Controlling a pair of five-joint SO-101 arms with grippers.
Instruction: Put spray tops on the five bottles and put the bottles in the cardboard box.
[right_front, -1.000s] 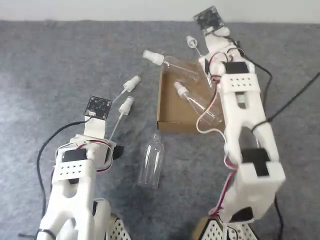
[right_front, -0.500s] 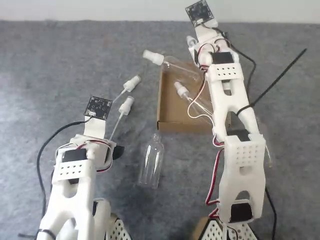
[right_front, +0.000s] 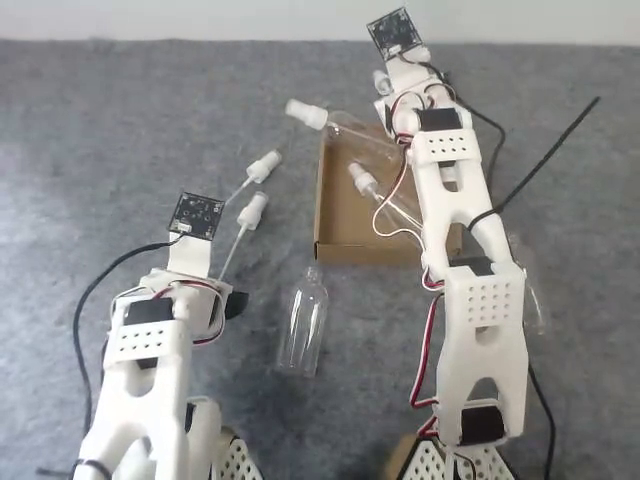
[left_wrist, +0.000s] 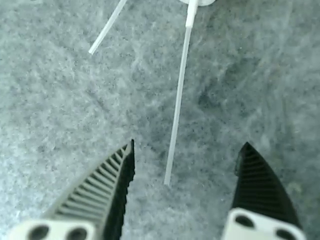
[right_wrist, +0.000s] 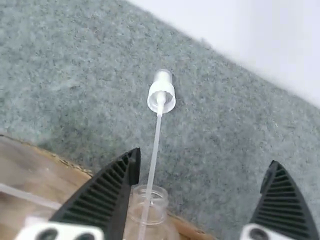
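Both grippers open and holding nothing; three spray tops loose, two capped bottles at the cardboard box.

The right gripper (right_wrist: 205, 156) has its jaws spread wide over the far edge of the cardboard box (right_front: 319, 200). Between the jaws lies a spray top (right_wrist: 161, 95), its head on the grey carpet (right_front: 120, 130) beyond the box and its tube running to the open neck of a bottle (right_wrist: 147, 200) at the rim. The left gripper (left_wrist: 188, 145), at near left, has its jaws apart low over the carpet, either side of the tube end of a loose spray top (left_wrist: 176, 115) without touching it. A second loose spray top (right_front: 265, 165) lies just beyond it, left of the box. One capped bottle (right_front: 350, 130) lies across the box's far left corner. Another capped bottle (right_front: 364, 182) lies inside, partly under the right arm. An uncapped bottle (right_front: 303, 320) lies on the carpet just on the near side of the box.
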